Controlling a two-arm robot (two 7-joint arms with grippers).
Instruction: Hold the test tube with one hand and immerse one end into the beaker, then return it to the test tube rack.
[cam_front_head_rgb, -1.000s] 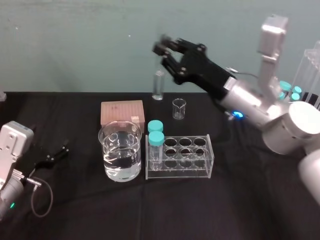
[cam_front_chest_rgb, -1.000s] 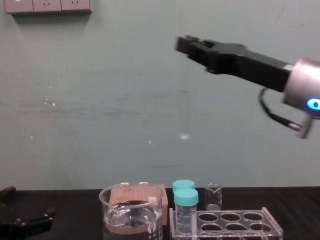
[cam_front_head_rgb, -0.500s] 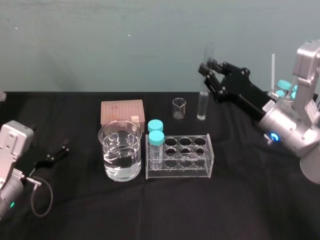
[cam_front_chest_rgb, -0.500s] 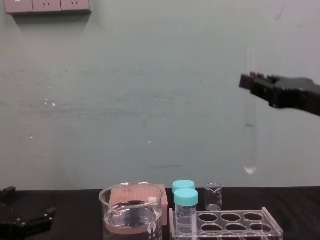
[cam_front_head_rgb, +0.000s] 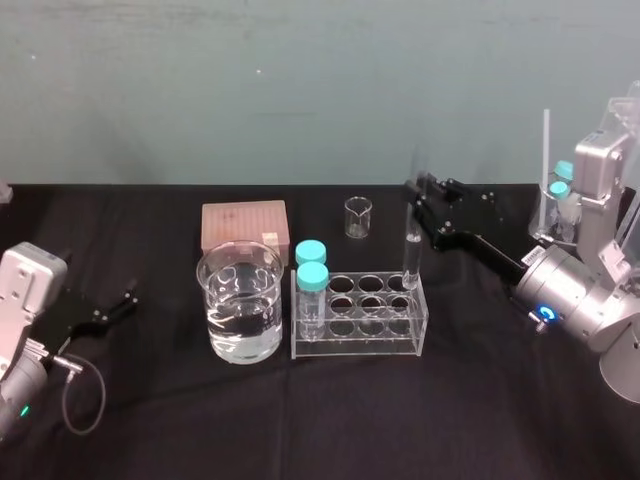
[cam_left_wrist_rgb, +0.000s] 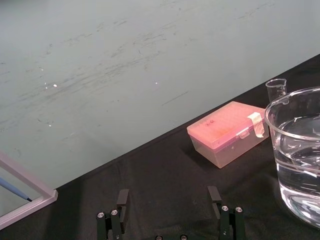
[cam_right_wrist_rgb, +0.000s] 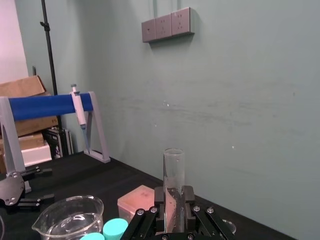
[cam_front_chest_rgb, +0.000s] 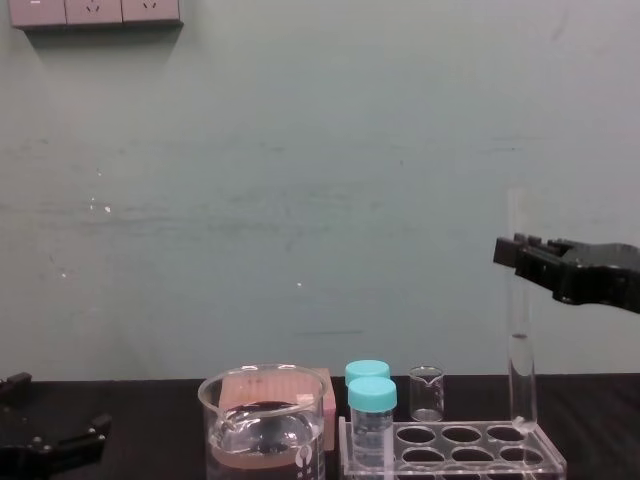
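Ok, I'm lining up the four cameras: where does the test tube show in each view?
Head view: test tube upright right of centre, held by the right gripper, lower end at the test tube rack's back right hole.
Chest view: upright near the right edge.
Right wrist view: bottom centre, rising from that gripper.
Left wrist view: the parked, open left gripper faces the beaker.
Shared landmark: the beaker, in all four.

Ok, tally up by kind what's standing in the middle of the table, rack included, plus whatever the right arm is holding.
test tube: 1, in the right end effector
large beaker: 1
tiny beaker: 1
teal-capped vials: 2
test tube rack: 1
pink plastic box: 1
Total: 7
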